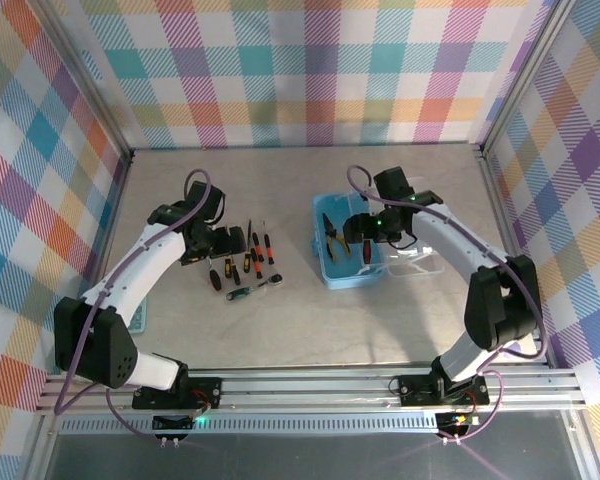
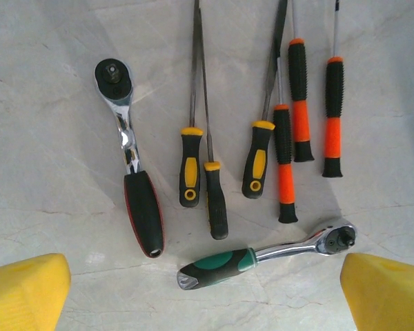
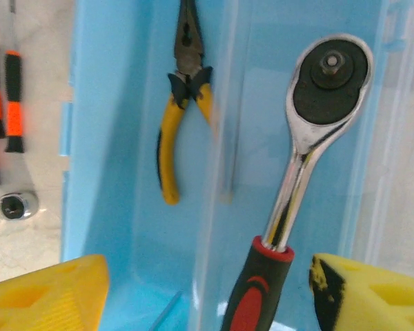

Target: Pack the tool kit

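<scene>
Lying in box (image 1: 319,245): pliers (image 3: 188,79) + boxed ratchet (image 3: 310,131); pliers are lying along the L half, ratchet along the R half, its head pointing away from the gripper.
Box: is sitting on table (image 1: 300,330) right of centre, under the R arm; clear lid (image 1: 417,268) is lying open just beside its R side.
R gripper (image 3: 208,293): is hovering over the box's middle w/ jaws standing wide; boxed ratchet's red/black handle is lying between the fingers (image 3: 41,296), unpinched, so it is gripping nothing.
L gripper (image 1: 223,243): is hanging over the loose tools, jaws spread wide, holding nothing.
Loose tools: are lying on the table left of the box, apart from it.
Black ratchet (image 2: 134,172): is lying at the row's L end, head pointing away.
Yellow drivers (image 2: 190,165): 3, yellow/black grips, are lying side by side mid-row.
Orange drivers (image 2: 284,172): 3, orange/black grips, are lying at the row's R end.
Green ratchet (image 2: 262,254): is lying crosswise at the near ends of the drivers.
</scene>
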`<state>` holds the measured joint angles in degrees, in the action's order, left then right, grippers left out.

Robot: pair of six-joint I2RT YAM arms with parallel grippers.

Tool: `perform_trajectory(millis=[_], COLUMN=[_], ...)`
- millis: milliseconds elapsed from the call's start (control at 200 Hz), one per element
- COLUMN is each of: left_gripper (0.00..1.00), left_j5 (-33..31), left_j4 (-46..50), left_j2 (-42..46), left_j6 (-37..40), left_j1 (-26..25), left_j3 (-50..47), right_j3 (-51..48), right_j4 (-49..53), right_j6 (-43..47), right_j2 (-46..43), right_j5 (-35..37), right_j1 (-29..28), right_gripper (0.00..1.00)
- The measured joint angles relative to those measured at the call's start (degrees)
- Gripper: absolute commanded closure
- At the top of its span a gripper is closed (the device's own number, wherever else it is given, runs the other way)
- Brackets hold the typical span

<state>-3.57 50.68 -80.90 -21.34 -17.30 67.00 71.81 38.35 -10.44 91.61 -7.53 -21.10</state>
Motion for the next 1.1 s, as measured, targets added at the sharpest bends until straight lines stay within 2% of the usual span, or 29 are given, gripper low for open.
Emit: perform_trajectory(millis=[35,135,280,500,650,1100], left_gripper=[0.01,0.03,0.12,0.38,0.50,0.59], left_j5=[0.0,0.0,0.1,0.2,-0.6,-3.1], left_j4=[0.0,-0.3,-1.6,-3.8,-5.2,-6.6], left_j2=[-0.5,-1.9,-4.0,-8.7,-12.9,-22.8], left_j6=[0.0,0.0,0.0,0.0,-0.1,0.9], left_j1=[0.0,0.0,0.0,0.0,0.0,0.7], left_j3=[-0.2,-0.6,-0.8,-0.9,-1.1,-0.3], right_j3=[0.0,0.2,0.3,0.3,0.2,-0.3], right_j4=[0.2,0.8,1.8,2.7,2.9,2.9], right_j6=[0.4,0.9,1.2,1.9,2.0,2.0], right_j2=[-1.3,-4.4,-7.8,-9.8,-9.8,-9.8], right_j5=[-0.3,-0.9,-1.8,-3.1,-3.6,-3.7], right_j1=[0.0,0.0,0.0,-0.3,-1.0,-1.1], right_gripper=[0.00,0.01,0.01,0.01,0.01,0.01])
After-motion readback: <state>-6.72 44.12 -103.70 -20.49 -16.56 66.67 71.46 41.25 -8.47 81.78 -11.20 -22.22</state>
